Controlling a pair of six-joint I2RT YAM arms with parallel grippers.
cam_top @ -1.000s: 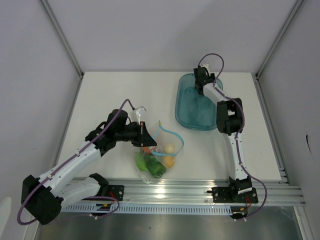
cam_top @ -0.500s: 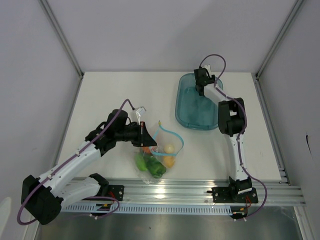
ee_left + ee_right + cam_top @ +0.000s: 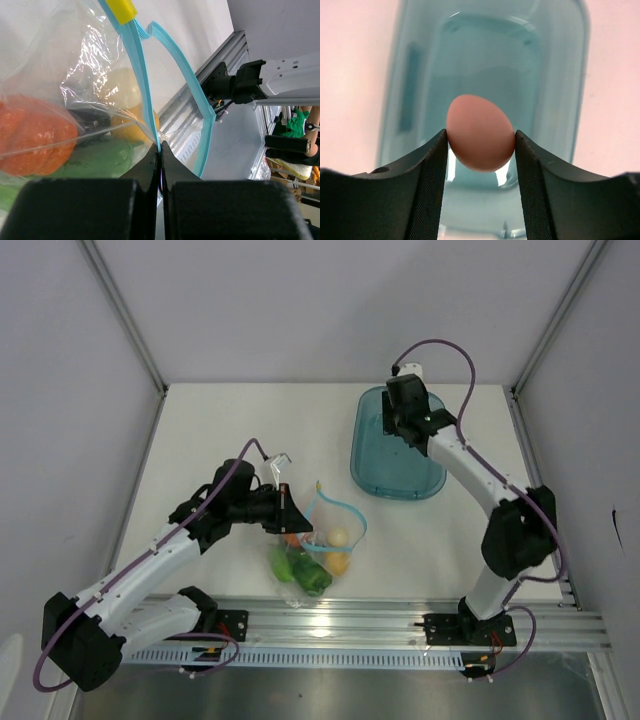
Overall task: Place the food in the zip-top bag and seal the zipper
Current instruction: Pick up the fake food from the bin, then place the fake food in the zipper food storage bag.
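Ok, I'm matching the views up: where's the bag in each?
Top external: bag low centre, at the left gripper.
Left wrist: bag fills left and centre, rim pinched in that gripper.
Right wrist: not in it.
Shared landmark: the blue zipper, in top and left wrist views.

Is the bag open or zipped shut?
Open: the zipper strips on the zip-top bag gape apart in a loop; the left gripper pinches one.

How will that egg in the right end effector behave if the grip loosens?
Likely slips: the egg looks smooth and rounded, touched by the fingers only at its sides. Dropped, it would probably roll inside the teal tray.
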